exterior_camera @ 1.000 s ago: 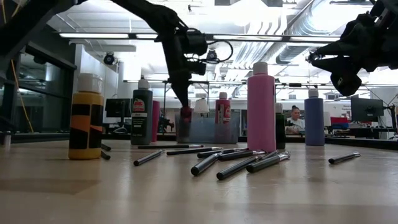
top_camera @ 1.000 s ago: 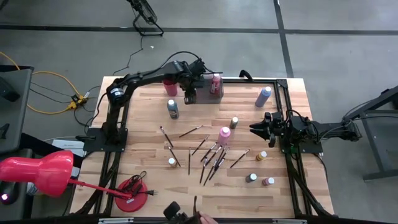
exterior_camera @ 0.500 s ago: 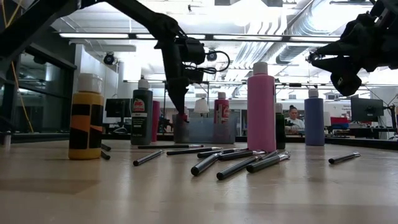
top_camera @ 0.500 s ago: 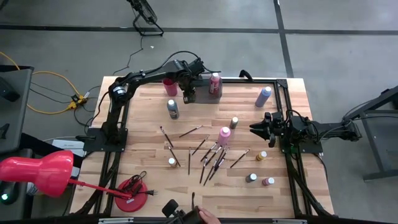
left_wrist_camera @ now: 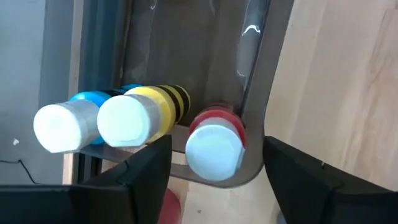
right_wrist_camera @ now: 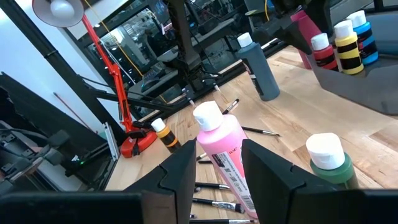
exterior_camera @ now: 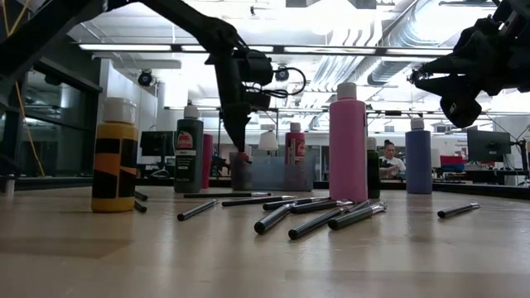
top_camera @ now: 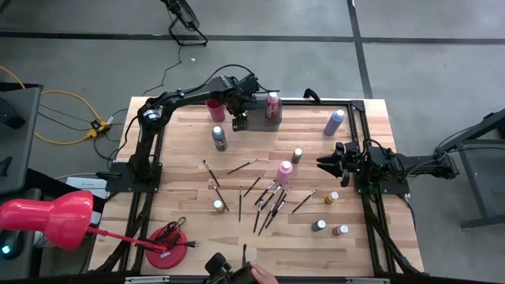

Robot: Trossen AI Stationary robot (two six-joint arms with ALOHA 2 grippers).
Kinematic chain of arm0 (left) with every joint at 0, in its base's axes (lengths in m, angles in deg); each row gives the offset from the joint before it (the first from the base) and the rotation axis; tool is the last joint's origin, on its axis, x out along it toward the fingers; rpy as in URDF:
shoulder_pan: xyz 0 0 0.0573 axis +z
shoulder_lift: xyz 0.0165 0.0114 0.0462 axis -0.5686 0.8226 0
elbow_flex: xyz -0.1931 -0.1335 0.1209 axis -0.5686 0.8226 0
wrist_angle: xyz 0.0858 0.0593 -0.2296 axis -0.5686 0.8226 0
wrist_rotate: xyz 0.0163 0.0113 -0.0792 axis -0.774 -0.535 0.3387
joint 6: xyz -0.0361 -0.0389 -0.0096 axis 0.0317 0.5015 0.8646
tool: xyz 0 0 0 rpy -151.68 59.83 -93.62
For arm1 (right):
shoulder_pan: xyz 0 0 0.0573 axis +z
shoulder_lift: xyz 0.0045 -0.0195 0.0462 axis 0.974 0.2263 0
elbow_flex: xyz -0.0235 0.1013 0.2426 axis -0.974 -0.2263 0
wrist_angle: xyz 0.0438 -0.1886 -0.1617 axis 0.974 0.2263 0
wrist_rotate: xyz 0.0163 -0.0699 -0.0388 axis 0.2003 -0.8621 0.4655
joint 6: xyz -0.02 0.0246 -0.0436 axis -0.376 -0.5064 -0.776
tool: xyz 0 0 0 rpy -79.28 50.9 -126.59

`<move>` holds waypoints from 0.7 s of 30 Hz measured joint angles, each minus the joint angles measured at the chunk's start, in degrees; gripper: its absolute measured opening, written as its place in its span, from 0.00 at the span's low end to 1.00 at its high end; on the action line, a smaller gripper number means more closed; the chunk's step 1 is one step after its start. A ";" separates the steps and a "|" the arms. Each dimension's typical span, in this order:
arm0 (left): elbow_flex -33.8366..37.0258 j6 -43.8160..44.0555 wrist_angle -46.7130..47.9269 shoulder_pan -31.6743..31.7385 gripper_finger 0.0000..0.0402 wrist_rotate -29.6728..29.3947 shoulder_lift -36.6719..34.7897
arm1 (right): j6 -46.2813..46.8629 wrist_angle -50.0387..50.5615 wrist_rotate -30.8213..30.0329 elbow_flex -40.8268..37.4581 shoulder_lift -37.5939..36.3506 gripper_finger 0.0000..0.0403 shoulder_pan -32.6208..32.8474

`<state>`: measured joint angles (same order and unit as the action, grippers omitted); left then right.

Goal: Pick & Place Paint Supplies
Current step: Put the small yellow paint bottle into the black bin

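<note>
Left wrist view alone shows three bottles — inside tray.

Definitely a robotics lab or workshop, not anyone's home. The butcher-block table sits on a bare grey concrete floor with dark seam lines, and a yellow cable snakes off toward a power strip at about 9 o'clock. From table height you get exposed ceiling ducting, strip lights, and rows of monitors, with a person seated at a desk far back. There's a red desk lamp standing near 8 o'clock and a black frame bolted around the table edges.
</note>
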<state>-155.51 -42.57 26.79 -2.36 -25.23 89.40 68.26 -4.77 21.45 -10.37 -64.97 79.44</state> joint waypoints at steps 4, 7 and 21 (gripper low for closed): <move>0.00 -1.12 -0.03 -0.04 0.61 -0.01 -2.58 | 0.02 0.00 0.00 0.00 0.00 0.31 0.00; 0.00 -3.02 1.09 -0.50 0.62 -0.05 -5.00 | 0.00 0.00 0.00 0.00 -0.02 0.31 0.00; -0.04 -29.35 17.86 -11.11 0.62 13.32 -16.03 | 0.00 0.00 -0.02 0.00 -0.01 0.31 -0.01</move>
<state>-155.55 -71.92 44.65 -13.47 -11.91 73.37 68.26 -4.77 21.43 -10.37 -64.98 79.43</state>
